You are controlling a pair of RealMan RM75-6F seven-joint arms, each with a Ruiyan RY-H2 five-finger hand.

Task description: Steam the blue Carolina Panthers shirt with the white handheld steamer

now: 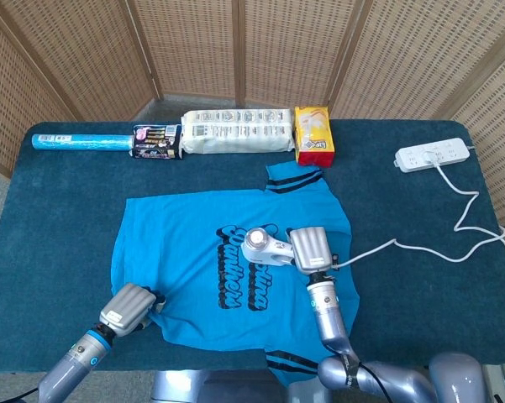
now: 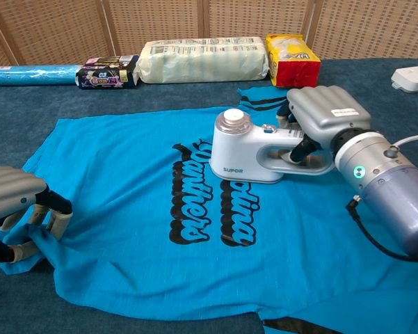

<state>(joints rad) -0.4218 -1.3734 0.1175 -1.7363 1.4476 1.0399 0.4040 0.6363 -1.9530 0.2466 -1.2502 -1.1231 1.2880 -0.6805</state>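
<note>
The blue Carolina Panthers shirt (image 1: 185,243) (image 2: 125,174) lies spread flat on the dark teal table, its black lettering at the middle. My right hand (image 1: 309,249) (image 2: 323,118) grips the handle of the white handheld steamer (image 1: 264,246) (image 2: 247,148), whose base rests on the lettering. My left hand (image 1: 128,308) (image 2: 17,212) pinches the shirt's near left corner against the table, the cloth bunched between its fingers.
The steamer's white cord (image 1: 420,245) runs right to a power strip (image 1: 433,154) (image 2: 412,76). Along the far edge lie a blue roll (image 1: 80,142), a dark packet (image 1: 156,141), a long white pack (image 1: 235,131) and a yellow-red pack (image 1: 313,133). A wicker screen stands behind.
</note>
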